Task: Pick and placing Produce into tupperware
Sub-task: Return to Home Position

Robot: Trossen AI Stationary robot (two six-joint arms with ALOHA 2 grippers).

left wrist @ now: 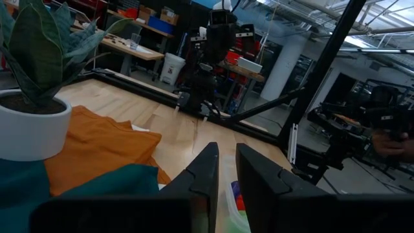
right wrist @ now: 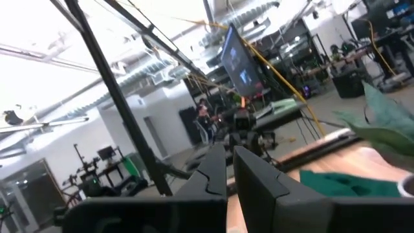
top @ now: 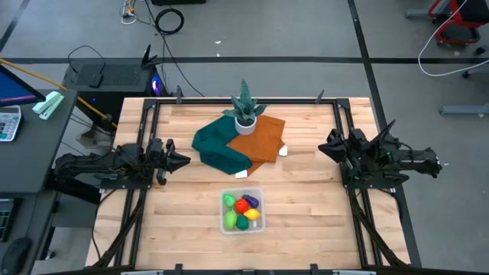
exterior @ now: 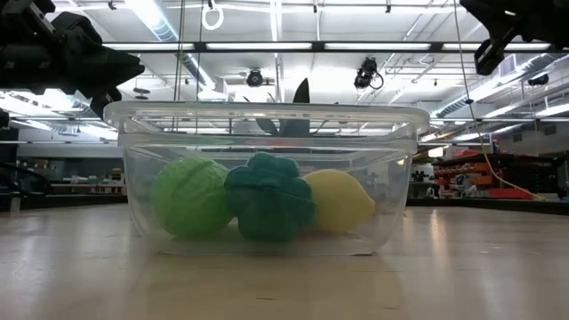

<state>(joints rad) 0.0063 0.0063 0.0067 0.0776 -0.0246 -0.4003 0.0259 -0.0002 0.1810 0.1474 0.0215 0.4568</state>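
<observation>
A spiky green plant (top: 244,99) in a white pot (top: 245,120) stands at the far middle of a pale wooden table (top: 321,221), where an orange cloth (top: 260,141) and a teal cloth (top: 218,150) meet. The teal one lies bunched at the left and the two overlap. Two small white scraps (top: 283,151) (what they are cannot be told) lie at the cloths' edges. Left of the table, a dark side desk (top: 38,153) carries a calculator (top: 8,122) and the corner of a monitor (top: 14,85). On the grey floor (top: 306,38) beyond lie a coiled black cable (top: 170,21) and a white cable (top: 447,69) — the latter near a red chair (top: 454,19).
</observation>
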